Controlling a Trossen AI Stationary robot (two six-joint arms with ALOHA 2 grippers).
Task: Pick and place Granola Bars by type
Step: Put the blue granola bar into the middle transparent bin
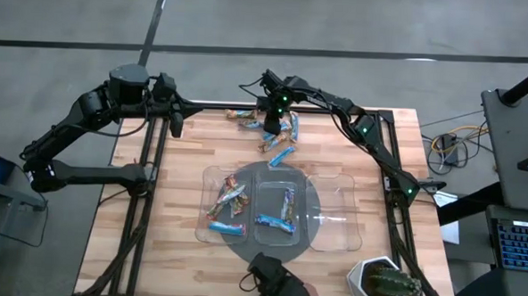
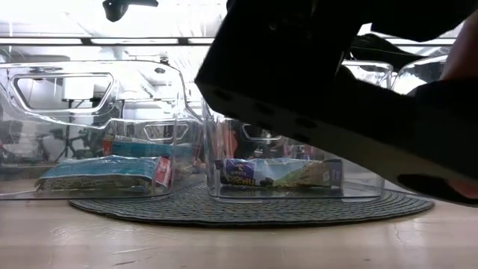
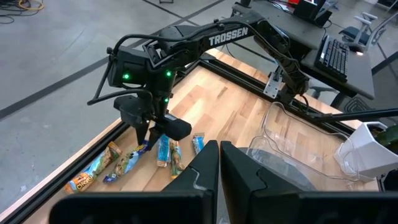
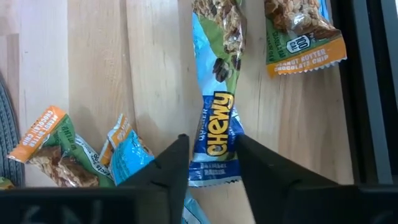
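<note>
Several loose granola bars [image 1: 280, 138] lie on the wood at the table's far middle, blue and orange-brown ones. My right gripper [image 1: 272, 126] stands over them, its fingers closed against a blue "Chewy" bar [image 4: 214, 124]. Beside that bar lie an orange-edged bar [image 4: 298, 31] and two more [image 4: 74, 149]. Red-multicoloured bars [image 1: 228, 200] lie in the left clear tray and blue ones [image 1: 279, 216] in the middle tray. My left gripper [image 3: 219, 158] hangs shut and bare above the table's far left edge [image 1: 176, 122]. My right gripper pinches the blue bar's two long edges [image 4: 231, 140] between its two fingers, near one end of the bar. The fingers slant down from above and lie across the bar. The bar lies flat on the table, its wrapper drawn narrow at the middle [image 4: 214, 99].
Three clear trays [image 1: 337, 214] stand side by side on a round grey mat [image 1: 268, 248] in the table's middle. A white pot with a plant [image 1: 381, 280] stands at the near right corner. A dark frame rail [image 4: 367, 93] runs close beside the bars.
</note>
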